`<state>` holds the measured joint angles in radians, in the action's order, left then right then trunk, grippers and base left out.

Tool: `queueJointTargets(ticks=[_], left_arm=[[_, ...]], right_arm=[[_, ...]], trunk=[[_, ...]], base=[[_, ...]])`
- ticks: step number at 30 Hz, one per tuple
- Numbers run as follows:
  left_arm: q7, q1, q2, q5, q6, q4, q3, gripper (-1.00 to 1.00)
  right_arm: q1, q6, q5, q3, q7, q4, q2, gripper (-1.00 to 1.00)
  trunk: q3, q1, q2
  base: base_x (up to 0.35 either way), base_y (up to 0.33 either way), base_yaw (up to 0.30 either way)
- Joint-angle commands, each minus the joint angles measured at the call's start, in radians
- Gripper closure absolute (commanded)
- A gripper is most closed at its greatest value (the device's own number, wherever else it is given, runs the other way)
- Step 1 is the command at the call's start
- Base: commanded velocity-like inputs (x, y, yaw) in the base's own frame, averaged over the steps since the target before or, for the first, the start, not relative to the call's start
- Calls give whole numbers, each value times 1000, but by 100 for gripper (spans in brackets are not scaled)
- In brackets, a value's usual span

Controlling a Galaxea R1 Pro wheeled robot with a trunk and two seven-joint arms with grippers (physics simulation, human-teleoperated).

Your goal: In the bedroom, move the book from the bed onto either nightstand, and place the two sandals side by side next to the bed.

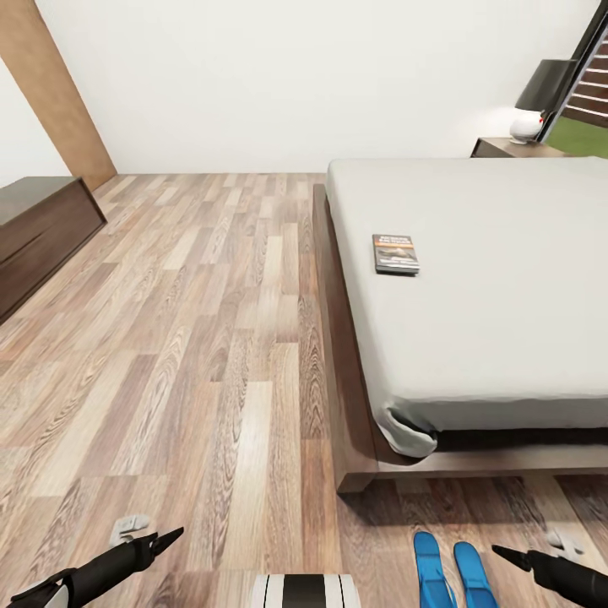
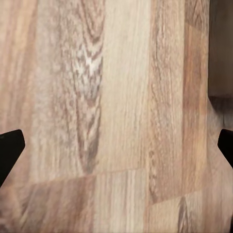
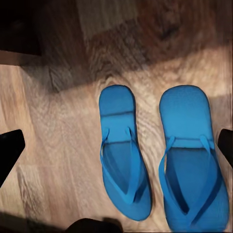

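Lying side by side below open right pincer (image 3: 116, 145): sandals (image 3: 160, 155).

Wood-plank floor (image 1: 194, 338), white wall (image 1: 295, 76), lamp (image 1: 540, 97)

left gripper (image 1: 169, 537), right gripper (image 1: 504, 553), jaws spread

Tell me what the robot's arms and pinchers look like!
Both arms are black and slim, narrowing to pointed black tips. The left gripper and right gripper have black fingers. The left arm turns white near the picture's corner.
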<state>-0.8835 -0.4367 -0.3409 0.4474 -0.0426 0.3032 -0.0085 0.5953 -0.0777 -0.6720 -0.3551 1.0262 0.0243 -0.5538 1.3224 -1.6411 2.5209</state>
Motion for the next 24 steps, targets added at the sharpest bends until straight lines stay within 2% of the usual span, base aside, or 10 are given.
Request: queueJointTargets(ticks=[1, 5, 8, 13, 24], left_arm=[[-3, 0, 0, 5, -4, -1, -1, -100], [-1, 0, 0, 5, -4, -2, -1, -100], [-2, 0, -1, 5, -3, -1, -1, -100], [-2, 0, -1, 5, -3, -2, 0, -100], [-2, 0, -1, 5, -5, -2, -1, -100]], right_arm=[[1, -3, -11, -5, 4, 22, 1, -100], [1, 40, -11, -5, 1, 51, 1, -100], [1, 52, -11, -5, 0, 56, 2, -100], [1, 54, -11, -5, 0, 57, 2, -100], [1, 55, -11, -6, -2, 57, 2, -100]], trunk=[[1, 0, 0], [1, 0, 0], [1, 0, 0], [1, 0, 0], [1, 0, 0]], base=[[0, 0, 0], [-52, 0, 0], [-262, 0, 0], [-149, 0, 0], [-8, 0, 0]])
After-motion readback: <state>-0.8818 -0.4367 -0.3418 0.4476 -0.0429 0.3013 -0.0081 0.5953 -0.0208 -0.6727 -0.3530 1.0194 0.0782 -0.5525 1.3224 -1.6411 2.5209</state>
